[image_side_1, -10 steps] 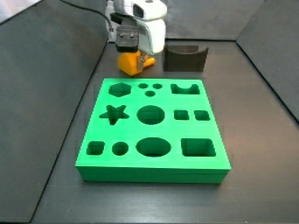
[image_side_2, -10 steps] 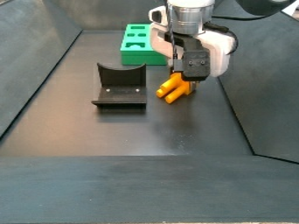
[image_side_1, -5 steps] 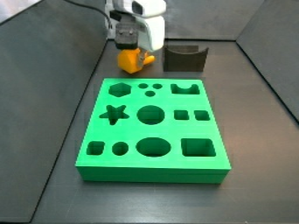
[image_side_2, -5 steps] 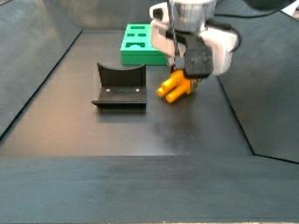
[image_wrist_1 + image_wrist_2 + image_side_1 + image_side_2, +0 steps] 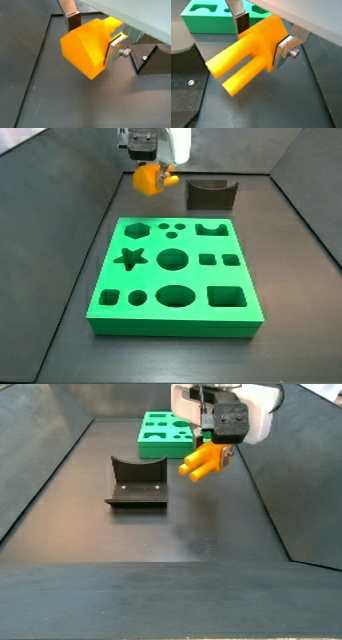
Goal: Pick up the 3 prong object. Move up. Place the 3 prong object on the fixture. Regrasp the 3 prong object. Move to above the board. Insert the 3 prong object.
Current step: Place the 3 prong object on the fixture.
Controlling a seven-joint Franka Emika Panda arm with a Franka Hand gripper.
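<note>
My gripper (image 5: 152, 169) (image 5: 214, 444) is shut on the 3 prong object (image 5: 152, 178) (image 5: 203, 461), an orange-yellow piece that hangs well above the dark floor. In both wrist views the silver fingers (image 5: 115, 48) (image 5: 285, 47) clamp its chunky body (image 5: 88, 46), and its prongs (image 5: 234, 70) stick out to one side. The fixture (image 5: 210, 194) (image 5: 136, 483), a dark notched block, stands on the floor beside and below the held piece. The green board (image 5: 174, 277) (image 5: 163, 434) with its shaped cutouts lies flat on the floor.
Dark walls (image 5: 67, 188) close in the floor on both sides. The fixture's corner (image 5: 148, 59) (image 5: 184, 75) shows close to the gripper in both wrist views. The board's end (image 5: 208, 17) lies behind the held piece.
The gripper has risen with the 3 prong object held in it, lifting it off the floor. The fixture and the board have not moved.
</note>
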